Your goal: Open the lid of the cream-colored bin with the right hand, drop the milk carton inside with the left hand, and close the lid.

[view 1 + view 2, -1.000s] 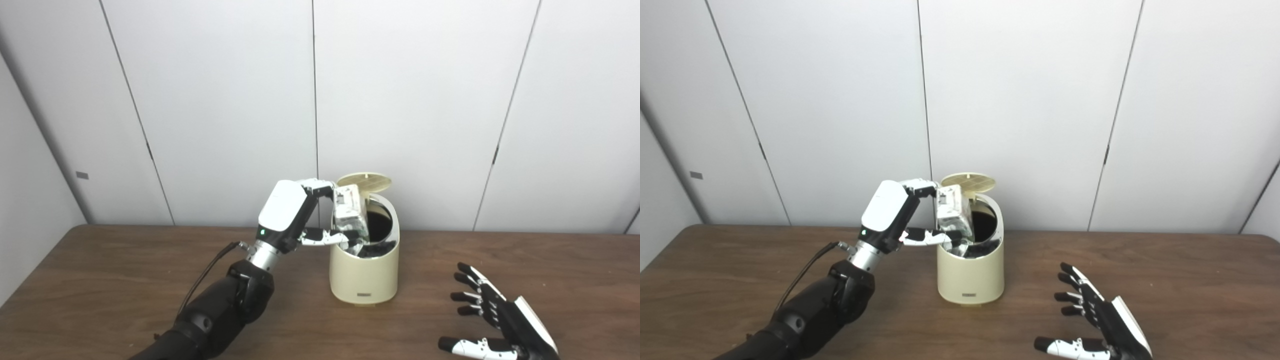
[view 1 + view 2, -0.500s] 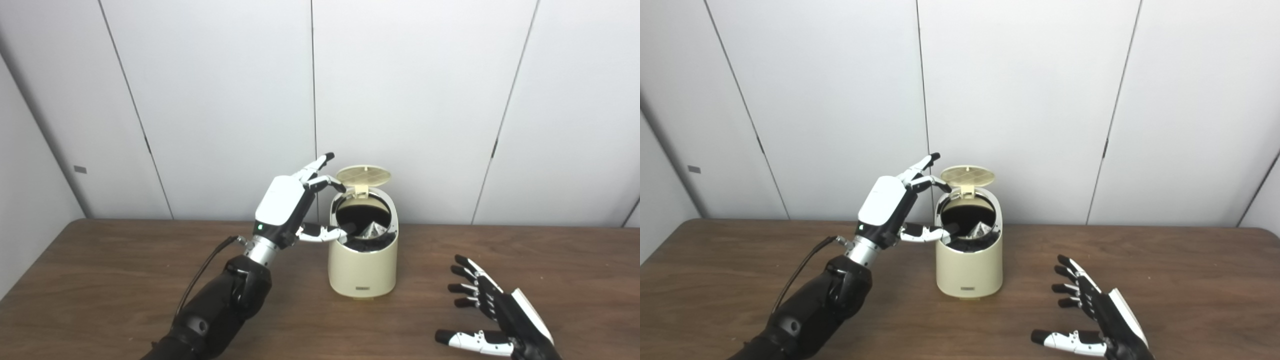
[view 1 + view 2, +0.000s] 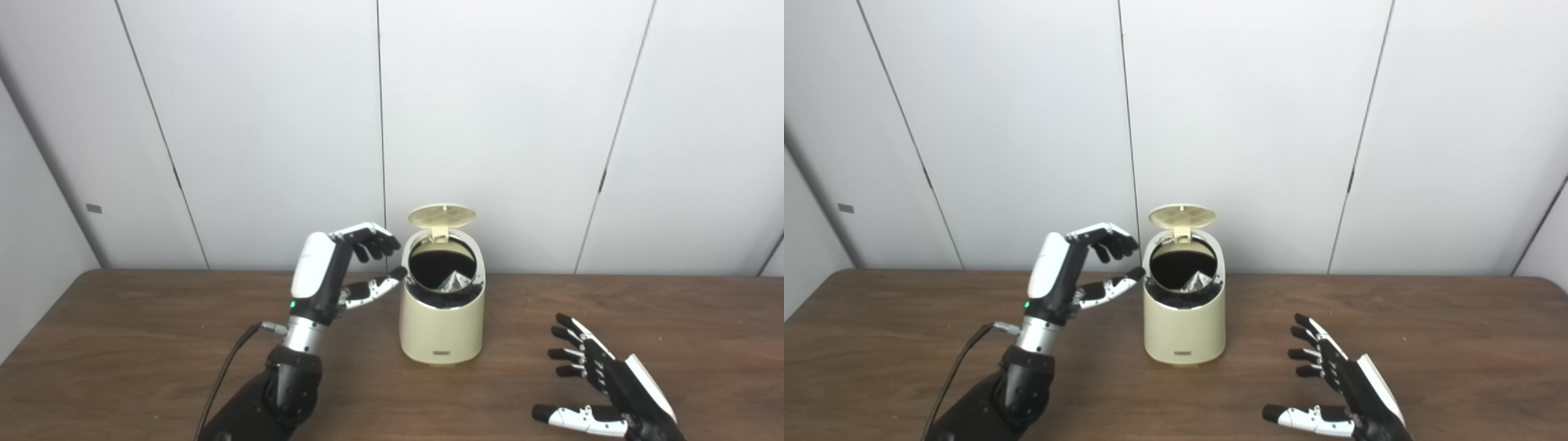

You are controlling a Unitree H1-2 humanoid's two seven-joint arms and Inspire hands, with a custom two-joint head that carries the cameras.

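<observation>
I see the table (image 3: 122, 343), dark wood, running the full width, its far edge against white wall panels (image 3: 257, 122).

Left side: my left arm rises from the near edge, and a black cable (image 3: 229, 367) trails down beside the forearm. The left hand (image 3: 334, 269) is raised above the table, just left of the bin, holding nothing. Its fingers (image 3: 370, 237) curl forward toward the bin's rim and the thumb (image 3: 373, 288) points at the bin wall, with a clear gap between thumb and fingers. I cannot tell whether the thumb tip touches the bin.

Centre: the bin (image 3: 441, 324) stands upright near the far edge. Its lid (image 3: 441, 214) is up, hinged at the back and clear of the opening. Inside the dark interior I see a pale folded corner low on the right side; I take this as the carton (image 3: 453, 282), lying in the bin below the rim. Its markings are too small to read.

Right side: the right hand (image 3: 1344, 386) is low over the near edge, well apart from the bin, fingers spread and pointing left, thumb extended along the near edge. It grips nothing. It does not rest on the table.
</observation>
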